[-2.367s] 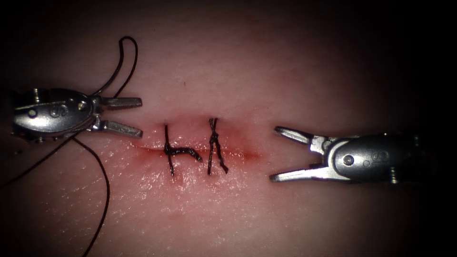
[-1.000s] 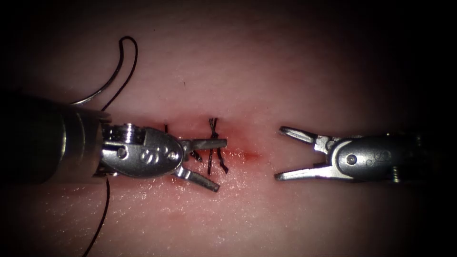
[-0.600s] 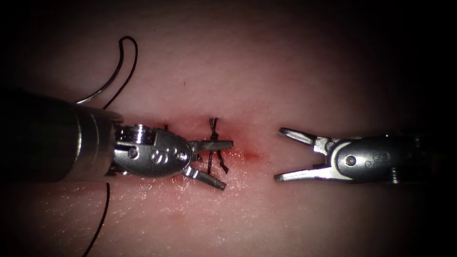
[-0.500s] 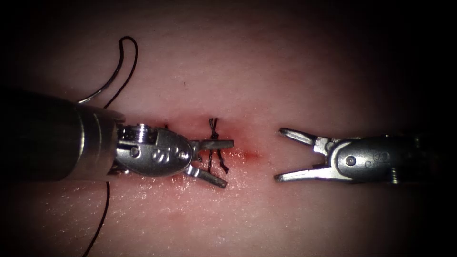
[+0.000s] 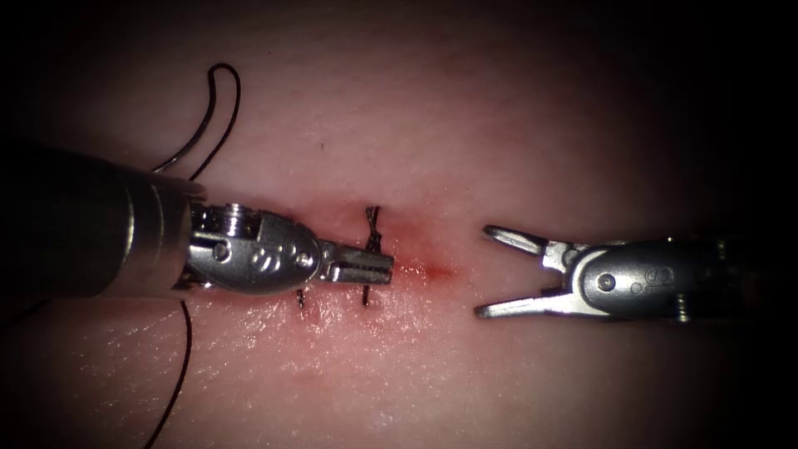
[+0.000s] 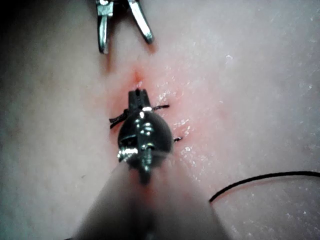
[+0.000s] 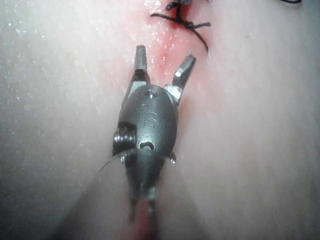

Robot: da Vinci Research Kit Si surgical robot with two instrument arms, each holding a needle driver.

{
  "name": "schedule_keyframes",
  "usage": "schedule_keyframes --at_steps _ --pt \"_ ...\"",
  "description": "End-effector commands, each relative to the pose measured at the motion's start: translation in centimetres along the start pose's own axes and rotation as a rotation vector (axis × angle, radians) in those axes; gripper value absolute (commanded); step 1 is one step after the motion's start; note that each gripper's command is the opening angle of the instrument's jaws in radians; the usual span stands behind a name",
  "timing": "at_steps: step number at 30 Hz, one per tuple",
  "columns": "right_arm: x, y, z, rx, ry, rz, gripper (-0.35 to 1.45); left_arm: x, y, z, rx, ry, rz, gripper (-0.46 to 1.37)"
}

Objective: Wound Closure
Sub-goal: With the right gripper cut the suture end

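1. Endoscope view:
   - The left tool (image 5: 384, 267) lies along the cut (image 5: 428, 271) at centre frame. Its jaws are closed across the right-hand stitch (image 5: 372, 219), apparently pinching that stitch's thread, though the contact itself is hidden by the metal.
   - Just to its left, the lower end of the left-hand stitch (image 5: 300, 301) shows under the tool.
   - The right tool (image 5: 482, 272) is held off the cut's right end with its jaws spread and nothing between them. It is judged to be kept ready without crowding the stitches.
   - The curved needle (image 5: 184, 150) lies on the tissue (image 5: 515, 125) at upper left, left of the cut. It is gripped by neither tool and is not driven in.
   - The loose thread (image 5: 235, 87) loops beyond the needle.
2. Left wrist view:
   - The left tool (image 6: 137, 95) is seen with its jaws shut over the sutured line, and dark stitch ends stick out on both sides.
   - The right tool (image 6: 125, 44) faces it, apart and spread.
3. Right wrist view:
   - The right tool (image 7: 165, 56) is open and empty above the reddened cut, short of the right-hand stitch (image 7: 182, 22).
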Motion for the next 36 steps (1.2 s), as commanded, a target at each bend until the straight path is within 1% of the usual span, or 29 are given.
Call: schedule_keyframes --at_steps 1,4,6,9,10,12,17,29,36 --pt "0.0 0.01 0.04 0.007 0.004 -0.017 1.22 -0.01 0.0 0.01 -0.004 0.002 0.002 -0.35" --pt "0.02 0.0 0.18 0.002 0.0 -0.069 1.29 -0.04 0.02 0.02 -0.002 0.001 0.004 -0.35" --pt "0.03 -0.02 0.26 0.003 0.015 -0.092 1.28 -0.04 0.02 0.03 0.005 0.008 0.003 -0.35" --pt "0.04 -0.05 0.36 -0.002 0.029 -0.092 1.28 -0.03 0.01 0.03 0.01 0.022 0.002 -0.35" --pt "0.05 -0.06 0.42 -0.008 0.032 -0.092 1.3 -0.03 0.01 0.02 0.012 0.027 0.002 -0.35" --pt "0.06 -0.11 0.53 -0.006 0.039 -0.093 1.3 -0.03 0.0 0.02 0.012 0.027 0.001 -0.35" --pt "0.05 -0.22 0.7 0.005 0.056 -0.1 1.3 -0.02 0.0 0.01 0.011 0.028 0.0 -0.35" --pt "0.06 -0.25 0.81 -0.001 0.056 -0.1 1.28 0.01 -0.01 -0.01 0.01 0.027 0.021 -0.35" --pt "0.07 -0.25 0.86 -0.021 0.072 -0.106 1.28 0.04 -0.01 -0.03 0.008 0.028 0.024 -0.35"
